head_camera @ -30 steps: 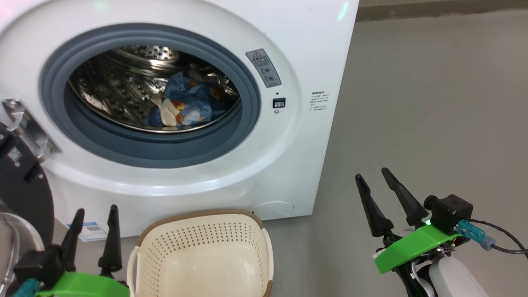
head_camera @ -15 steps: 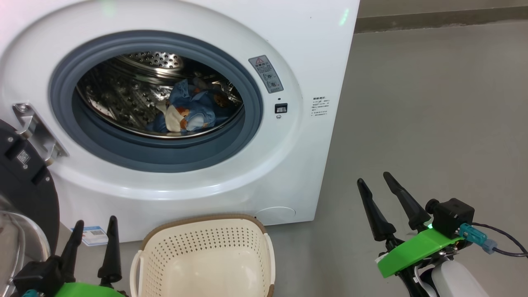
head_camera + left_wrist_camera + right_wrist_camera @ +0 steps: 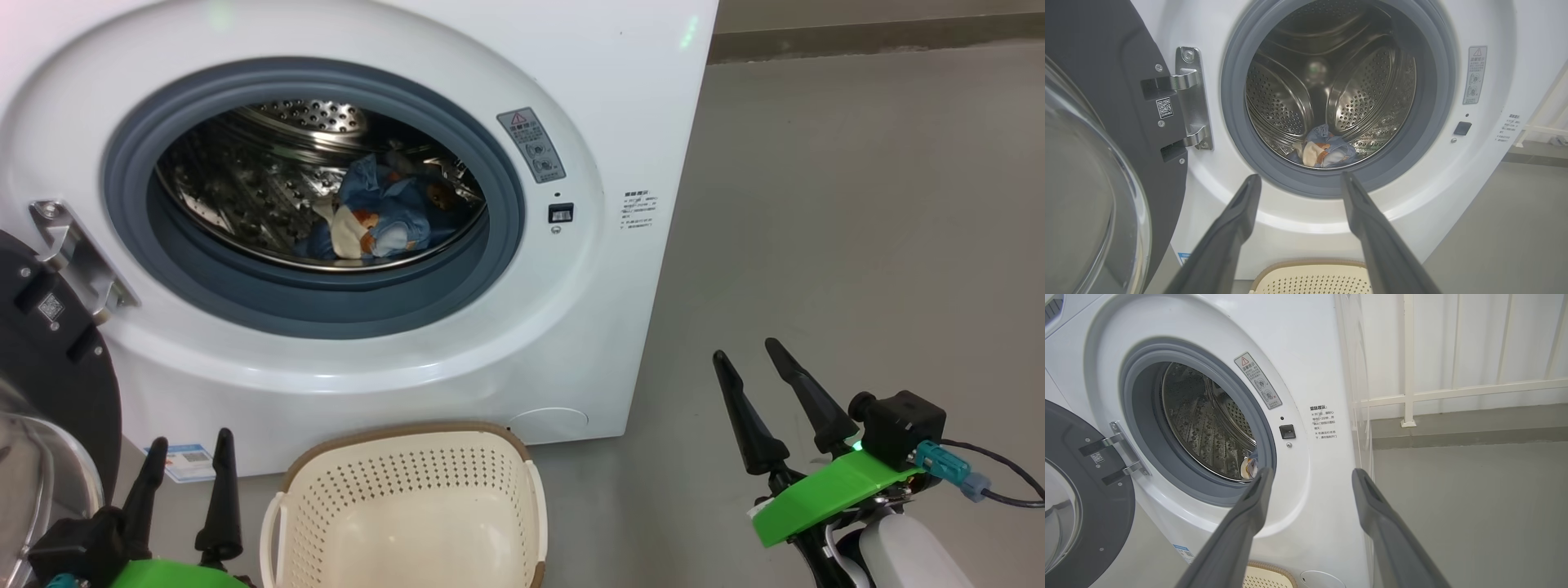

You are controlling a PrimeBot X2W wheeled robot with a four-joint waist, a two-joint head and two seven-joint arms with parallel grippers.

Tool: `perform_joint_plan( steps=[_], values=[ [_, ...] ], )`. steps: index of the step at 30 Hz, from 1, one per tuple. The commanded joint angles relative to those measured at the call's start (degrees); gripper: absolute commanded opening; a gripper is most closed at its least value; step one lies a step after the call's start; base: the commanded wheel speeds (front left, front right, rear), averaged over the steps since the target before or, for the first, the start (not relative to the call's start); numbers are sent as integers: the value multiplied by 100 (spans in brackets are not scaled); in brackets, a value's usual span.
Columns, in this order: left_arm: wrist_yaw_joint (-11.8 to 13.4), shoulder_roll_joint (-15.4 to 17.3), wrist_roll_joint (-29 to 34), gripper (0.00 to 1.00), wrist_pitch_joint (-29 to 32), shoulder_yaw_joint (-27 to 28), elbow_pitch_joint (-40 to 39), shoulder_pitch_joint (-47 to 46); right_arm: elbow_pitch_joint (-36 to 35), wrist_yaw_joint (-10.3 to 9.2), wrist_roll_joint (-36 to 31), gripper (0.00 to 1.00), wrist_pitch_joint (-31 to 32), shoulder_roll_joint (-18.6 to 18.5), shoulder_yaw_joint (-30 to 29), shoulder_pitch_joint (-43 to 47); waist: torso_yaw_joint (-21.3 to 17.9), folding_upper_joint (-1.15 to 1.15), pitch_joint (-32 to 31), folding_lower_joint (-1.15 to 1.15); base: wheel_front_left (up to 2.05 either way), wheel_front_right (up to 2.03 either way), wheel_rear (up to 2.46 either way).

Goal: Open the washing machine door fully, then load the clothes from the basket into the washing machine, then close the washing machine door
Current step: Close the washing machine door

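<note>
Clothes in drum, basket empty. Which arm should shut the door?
Left, likely. The door hangs open on the left of the washing machine, just beside the left gripper. The right gripper sits off the machine's right edge, over the floor. Both are open, holding nothing.

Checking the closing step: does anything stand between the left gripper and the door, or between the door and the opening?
Nothing visible. The left gripper, open, sits beside the open washing machine door. The clothes lie in the drum, behind the gasket. The basket stands on the floor, lower than the gasket; its clearance is unclear.
</note>
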Motion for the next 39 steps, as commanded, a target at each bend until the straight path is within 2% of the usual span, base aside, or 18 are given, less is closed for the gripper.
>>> perform_joint_plan(
  steps=[1, 17, 31, 39],
  values=[
    [-18, 106, 5, 100, -34, 244, -99, -183, -162, 9, -2, 100, -27, -27, 84, -28, 10, 0, 10, 0, 0, 0, 0],
    [-51, 48, 32, 100, -35, 354, -146, -164, -145, 9, 7, 100, -27, -4, 73, -36, 44, 0, 3, 0, -12, 12, 0],
    [-144, -8, 64, 100, -36, 449, -190, -141, -135, 9, 23, 100, -27, 5, 50, -37, 43, 0, 2, 0, -136, 136, 0],
    [-173, -37, 101, 100, -36, 466, -201, -125, -152, 9, 28, 100, -27, 6, 45, -13, 47, 0, -1, 0, -53, 53, 0]
  ],
)
